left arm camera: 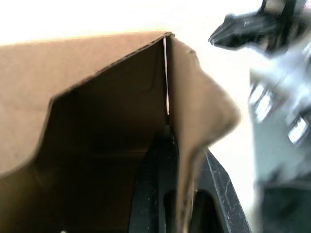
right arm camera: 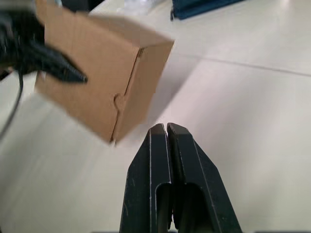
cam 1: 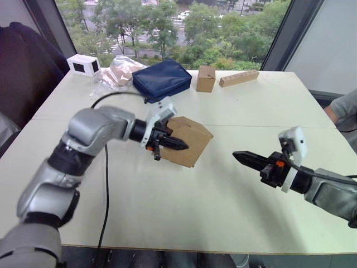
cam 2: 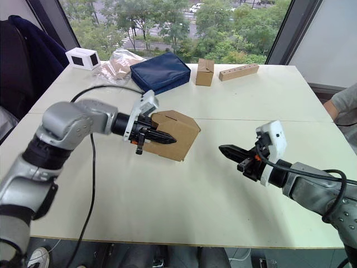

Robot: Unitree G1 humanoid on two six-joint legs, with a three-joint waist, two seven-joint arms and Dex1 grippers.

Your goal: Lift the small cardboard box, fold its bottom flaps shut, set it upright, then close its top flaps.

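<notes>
I'm holding the plain brown corrugated small cardboard box (cam 1: 187, 140) tilted on one corner above the pale table (cam 1: 223, 195), my left pincer (cam 1: 167, 144) pinching one thin side wall, one finger inside, one outside. It looks light and empty, but the wall is flexing, so gripping near a folded edge seems safer. My left arm is reaching in, bent at the elbow. My right pincer (cam 1: 248, 159), pressed together, is pointing at the box, well apart.

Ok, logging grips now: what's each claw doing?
Left claw: closed on the box wall.
Right claw: closed, empty.
</notes>
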